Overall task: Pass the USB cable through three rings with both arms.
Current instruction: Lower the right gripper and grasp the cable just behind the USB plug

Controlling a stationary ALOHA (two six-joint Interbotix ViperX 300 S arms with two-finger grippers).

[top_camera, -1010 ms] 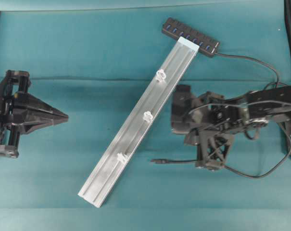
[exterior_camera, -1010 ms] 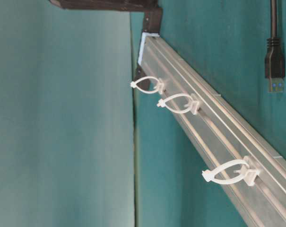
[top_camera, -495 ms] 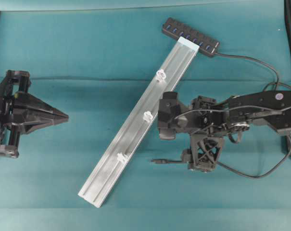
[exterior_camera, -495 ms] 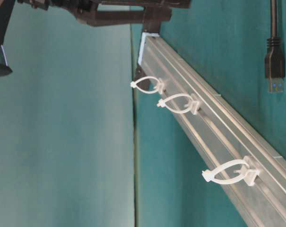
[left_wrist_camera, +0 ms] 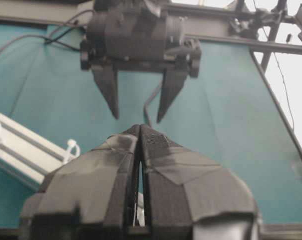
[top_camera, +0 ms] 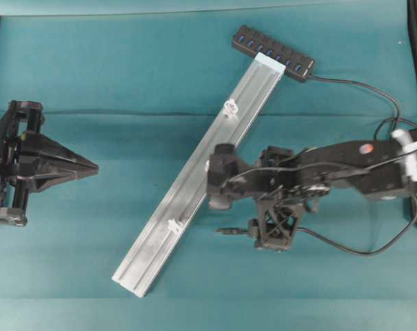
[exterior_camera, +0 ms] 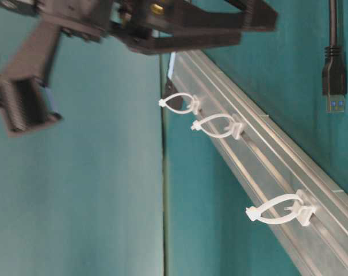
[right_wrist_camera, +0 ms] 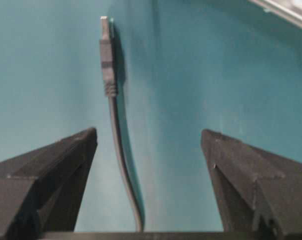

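**Cable pickup: right claw lines up over the cord**

Cable [right_wrist_camera: 113, 125] lies loose on the teal table [top_camera: 125, 69], its plug in the upper left of the right wrist view and the cord running down between the two fingers of the right claw [right_wrist_camera: 148, 185]. That claw is spread wide and holds nothing; the cord sits closer to the finger on the left of that view than to the other. In the overhead view the plug end [top_camera: 225, 232] rests just to the right of the silver rail [top_camera: 194, 176], in the lower middle of the frame, and none of the cord goes through a ring yet.

The three rings stand along the rail; the table-level view shows them as white loops, with the nearest ring [exterior_camera: 277, 210] at lower right. The left claw [top_camera: 91, 166] waits at the left edge of the overhead view, pressed shut and empty.

To do this step well, I would centre the cord between the fingers before closing and grip a little behind the plug, so a short, stiff tip sticks out to aim at the first loop. Closing off-centre may nudge the cord aside instead of catching it.
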